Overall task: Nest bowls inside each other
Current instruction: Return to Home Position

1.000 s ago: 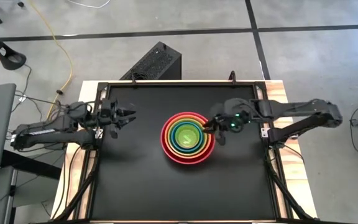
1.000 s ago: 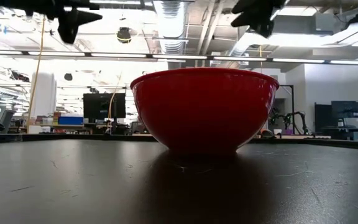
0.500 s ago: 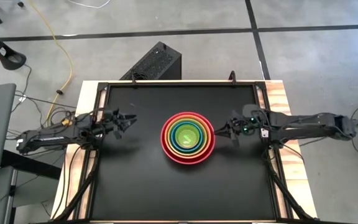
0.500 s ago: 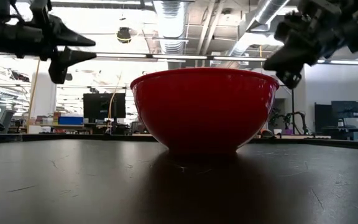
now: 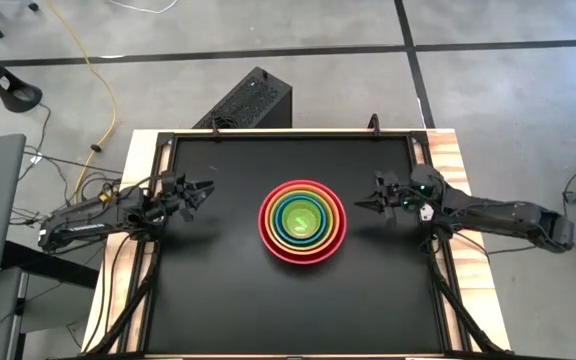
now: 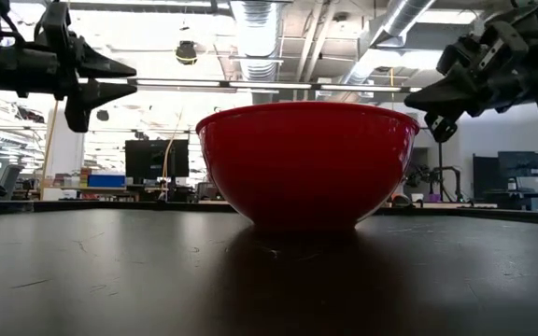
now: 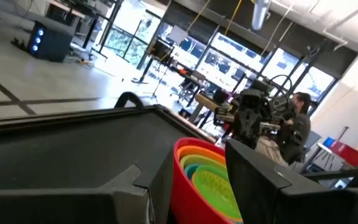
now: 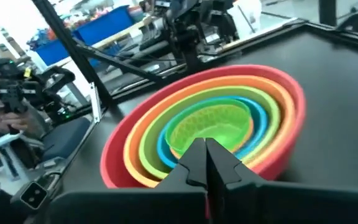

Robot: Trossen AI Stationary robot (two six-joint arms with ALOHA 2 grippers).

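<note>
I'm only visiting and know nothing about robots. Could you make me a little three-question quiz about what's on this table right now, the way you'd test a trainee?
1. Multiple choice: which is the outermost of the nested bowls? A orange, B red, C blue.
2. True or false: the right claw is gripping a bowl.
3. Fill in: the left claw, off to one side of the bowls, has its fingers ____ (open or shut).

Key:
1. B, the red bowl.
2. False. It is shut on nothing, apart from the bowls.
3. open
</note>
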